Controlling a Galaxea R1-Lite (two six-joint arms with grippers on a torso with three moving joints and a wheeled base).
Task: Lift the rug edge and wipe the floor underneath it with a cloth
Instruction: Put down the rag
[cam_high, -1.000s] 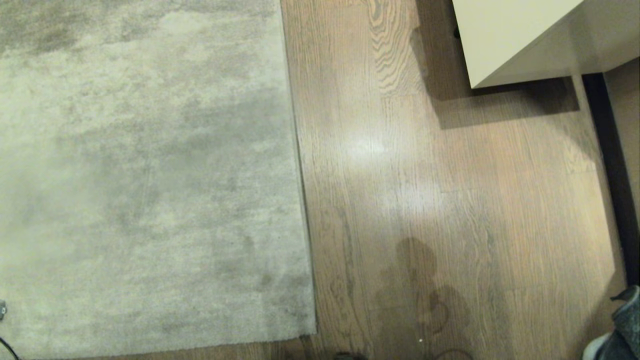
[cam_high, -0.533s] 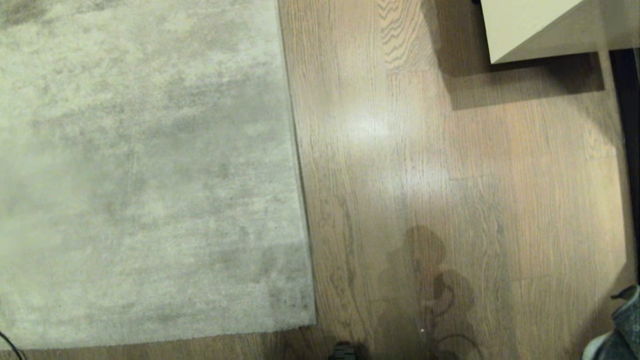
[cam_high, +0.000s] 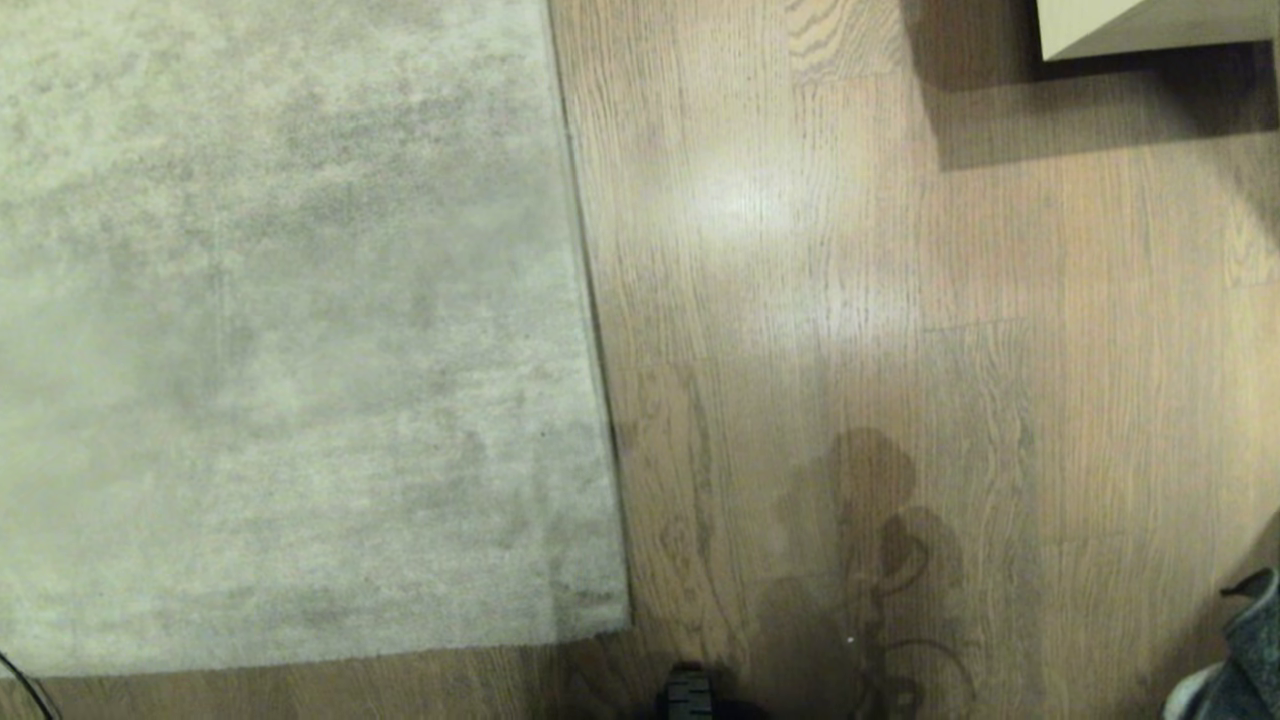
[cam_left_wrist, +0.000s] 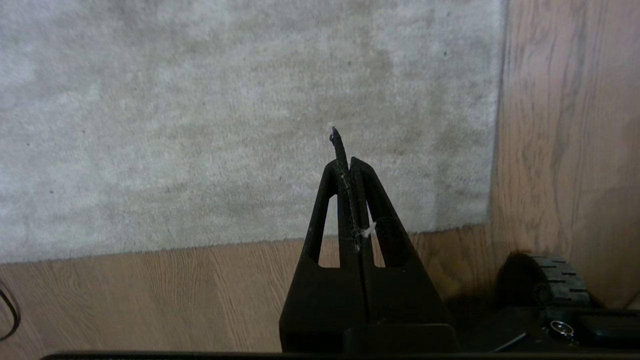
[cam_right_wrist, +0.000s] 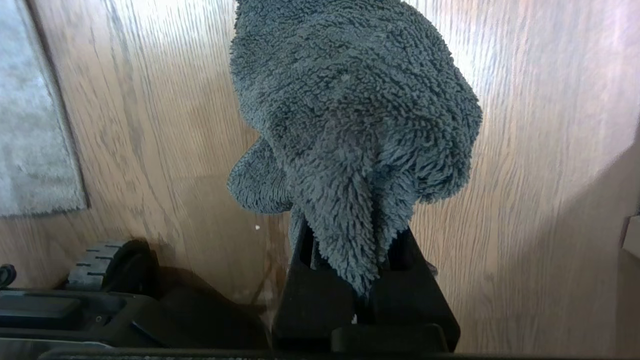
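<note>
right claw (cam_right_wrist: 357, 240) gripping cloth (cam_right_wrist: 350, 115), flat rug edge (cam_high: 590, 330)

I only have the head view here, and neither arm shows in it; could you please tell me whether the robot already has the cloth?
Observer: Yes. The right wrist view shows the right gripper shut on the dark grey-green cloth, which bunches above the fingers.
Operator: Thank you. And the left gripper?
Observer: The left gripper is shut, fingers pressed together, holding nothing but a thin dark strand.
Operator: Is it at the rug edge yet?
Observer: No. It hangs above the rug's corner; the rug edge lies flat on the floor, not lifted.
</note>
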